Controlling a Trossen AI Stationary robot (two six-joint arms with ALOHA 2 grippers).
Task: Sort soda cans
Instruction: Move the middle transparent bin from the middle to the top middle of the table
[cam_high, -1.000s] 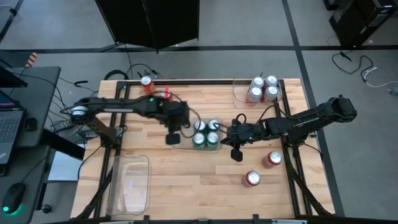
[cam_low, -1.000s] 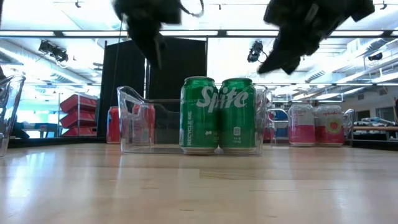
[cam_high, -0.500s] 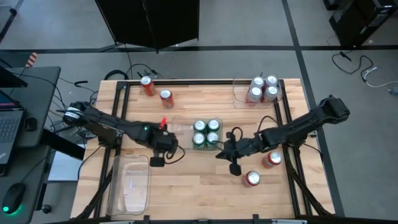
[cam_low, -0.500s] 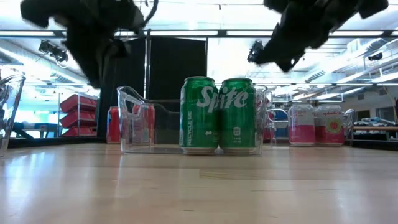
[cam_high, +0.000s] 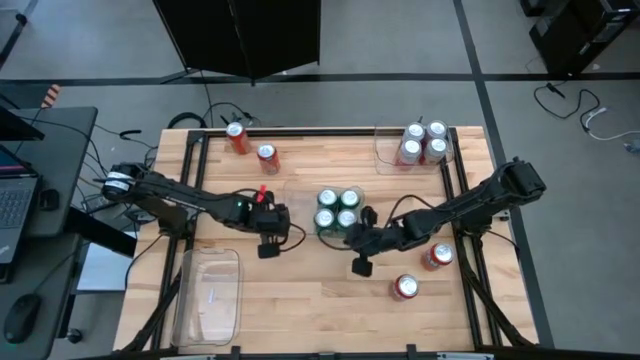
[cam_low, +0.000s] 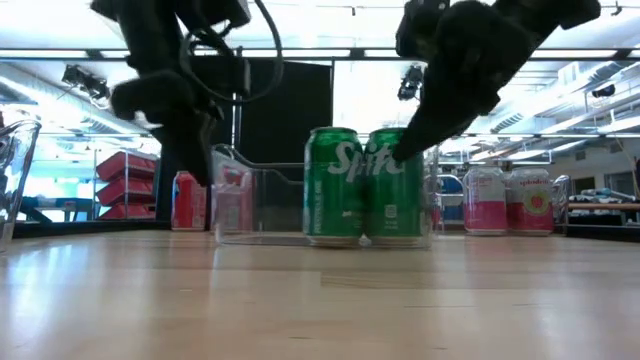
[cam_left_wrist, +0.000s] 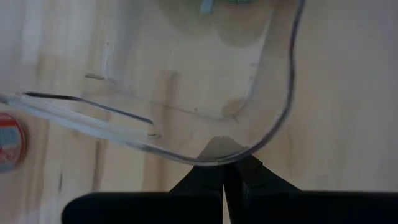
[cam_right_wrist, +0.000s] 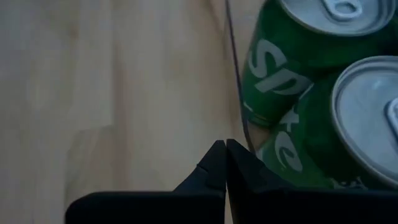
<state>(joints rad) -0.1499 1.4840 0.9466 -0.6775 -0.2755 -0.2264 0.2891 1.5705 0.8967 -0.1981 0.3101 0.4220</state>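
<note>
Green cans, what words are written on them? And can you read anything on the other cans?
"Sprite": on the green cans in the clear bin, partly hidden in the low view; "Spr" shows in the right wrist view.
Small print low on the green cans: too small to read.
Pink-and-white cans: label too blurred to read.
Red cans: nothing readable.

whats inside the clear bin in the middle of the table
Four green cans stand upright in the middle bin, packed at its right end. The rest of it looks bare; the far pair is hidden in the low view.
</note>
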